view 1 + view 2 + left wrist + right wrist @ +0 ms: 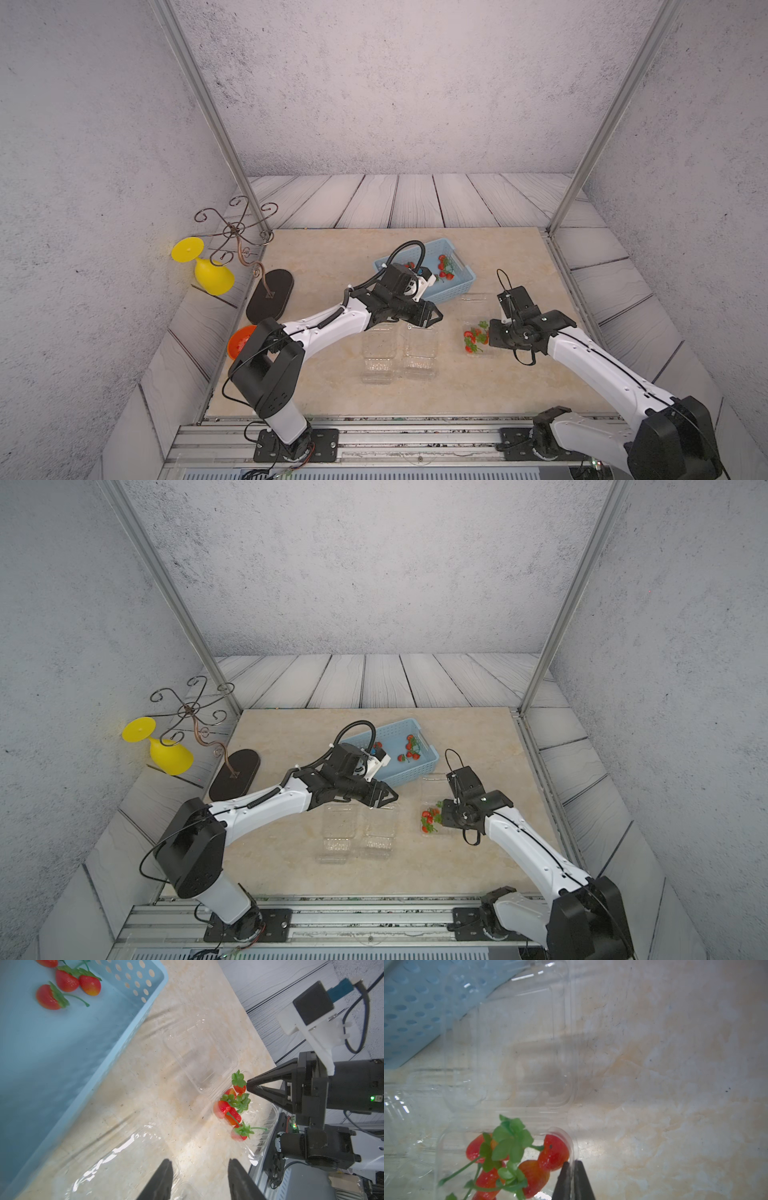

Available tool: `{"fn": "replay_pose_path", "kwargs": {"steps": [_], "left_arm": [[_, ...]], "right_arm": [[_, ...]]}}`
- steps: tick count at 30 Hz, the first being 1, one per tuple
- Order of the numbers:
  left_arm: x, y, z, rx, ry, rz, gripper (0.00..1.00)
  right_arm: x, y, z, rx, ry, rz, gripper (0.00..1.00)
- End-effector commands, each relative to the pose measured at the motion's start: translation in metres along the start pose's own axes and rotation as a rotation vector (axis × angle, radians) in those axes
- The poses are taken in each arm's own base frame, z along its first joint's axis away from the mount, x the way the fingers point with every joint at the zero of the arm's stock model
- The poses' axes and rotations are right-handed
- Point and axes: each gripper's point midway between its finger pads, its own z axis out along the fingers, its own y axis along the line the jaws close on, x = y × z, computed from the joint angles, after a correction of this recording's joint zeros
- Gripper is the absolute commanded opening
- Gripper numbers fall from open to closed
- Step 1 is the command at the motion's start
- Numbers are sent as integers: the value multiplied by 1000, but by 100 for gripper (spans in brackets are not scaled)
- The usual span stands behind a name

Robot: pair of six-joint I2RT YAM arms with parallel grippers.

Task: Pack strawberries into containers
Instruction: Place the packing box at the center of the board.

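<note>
Strawberries sit in a container whose rim right fingers pinch; left fingers spread, empty

Right gripper pinching clear container rim, strawberries inside, blue basket nearby

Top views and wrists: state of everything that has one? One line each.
left gripper: jaws open, empty.
right container: lid open, holds packed strawberries.
right gripper: jaws shut on right container's rim.
centre-left container: lid open, empty.
centre-right container: lid open, empty.
blue basket: holds loose strawberries.
yellow goblet: tipped, not upright.
orange bowl: mostly hidden, contents unclear.
</note>
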Motion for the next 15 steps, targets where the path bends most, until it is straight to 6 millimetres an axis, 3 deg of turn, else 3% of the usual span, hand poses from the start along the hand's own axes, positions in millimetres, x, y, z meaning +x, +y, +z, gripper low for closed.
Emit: {"fn": "replay_pose_path", "kwargs": {"steps": [1, 9, 15], "left_arm": [[-16, -15, 8, 76, -37, -22, 48], [-20, -13, 30, 114, -23, -44, 48], [-29, -19, 40, 161, -42, -53, 48]], "right_arm": [[-6, 8, -17, -52, -27, -22, 8], [-6, 15, -30, -97, -37, -43, 8], [-1, 18, -28, -115, -14, -49, 8]]}}
